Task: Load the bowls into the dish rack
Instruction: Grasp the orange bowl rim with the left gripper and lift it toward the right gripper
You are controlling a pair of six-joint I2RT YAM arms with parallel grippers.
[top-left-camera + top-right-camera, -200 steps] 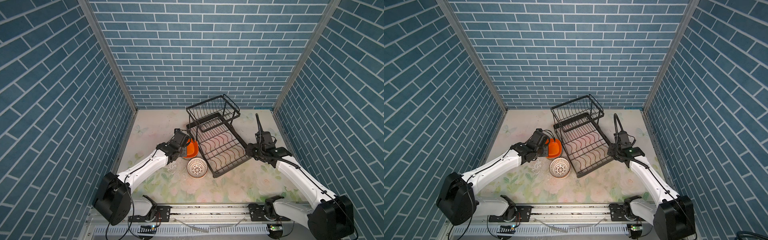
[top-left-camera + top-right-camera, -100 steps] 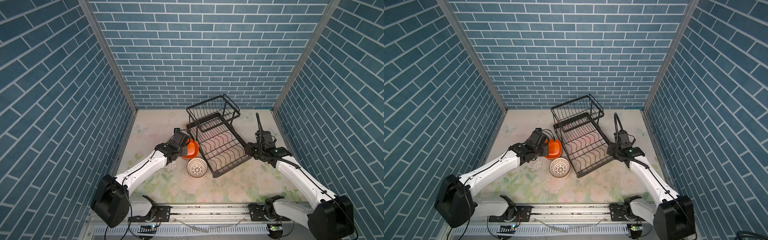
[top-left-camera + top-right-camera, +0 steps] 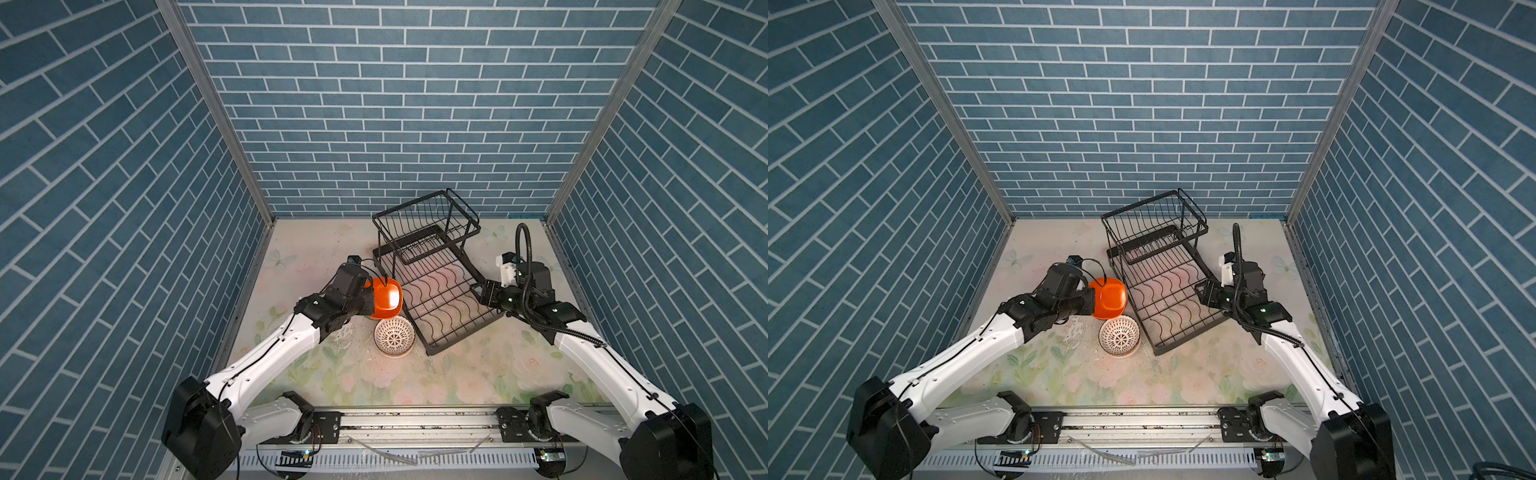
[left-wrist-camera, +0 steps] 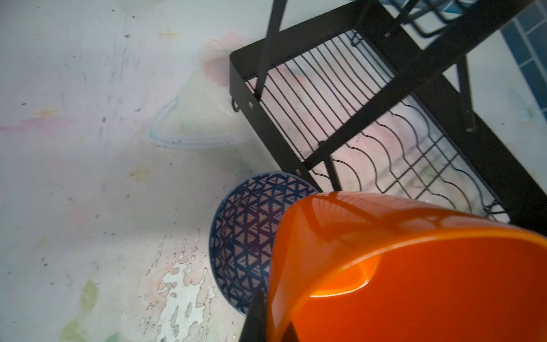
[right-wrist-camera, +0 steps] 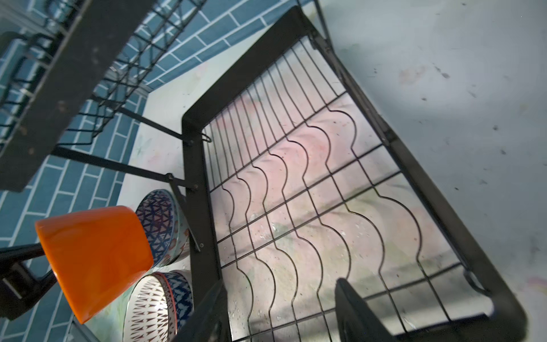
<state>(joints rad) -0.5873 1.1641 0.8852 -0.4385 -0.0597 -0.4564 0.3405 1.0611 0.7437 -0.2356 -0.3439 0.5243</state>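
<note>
Top views both show the rack (image 3: pixel 468 336) standing angled at mid-table, its raised basket at the far end. The left gripper (image 3: pixel 371 297) is clamped on the rim of the orange bowl (image 3: pixel 387 297), which hangs tilted on its side just left of the rack's tray. Just nearer, the white bowl (image 3: pixel 394 340) stands on the table (image 3: pixel 457 386), close to the tray's near-left corner. The right gripper (image 3: pixel 476 289) is at the tray's right rim; how its jaws stand is too small to read here.

Left wrist view: the orange bowl (image 4: pixel 414 266) fills much of the picture, one finger (image 4: pixel 254 322) pressed against its outer wall. Beneath it a blue bowl (image 4: pixel 245 234) stands on the table, beside the left rim of the rack (image 4: pixel 267 127).

Right wrist view: the right gripper (image 5: pixel 281 314) has its jaws apart over the tray's wire floor, holding nothing. Beyond the tray's left rim the orange bowl (image 5: pixel 97 257) hangs above the blue bowl (image 5: pixel 157 219), which is nested in a lower bowl (image 5: pixel 181 237). The white bowl (image 5: pixel 148 308) stands next to them.
</note>
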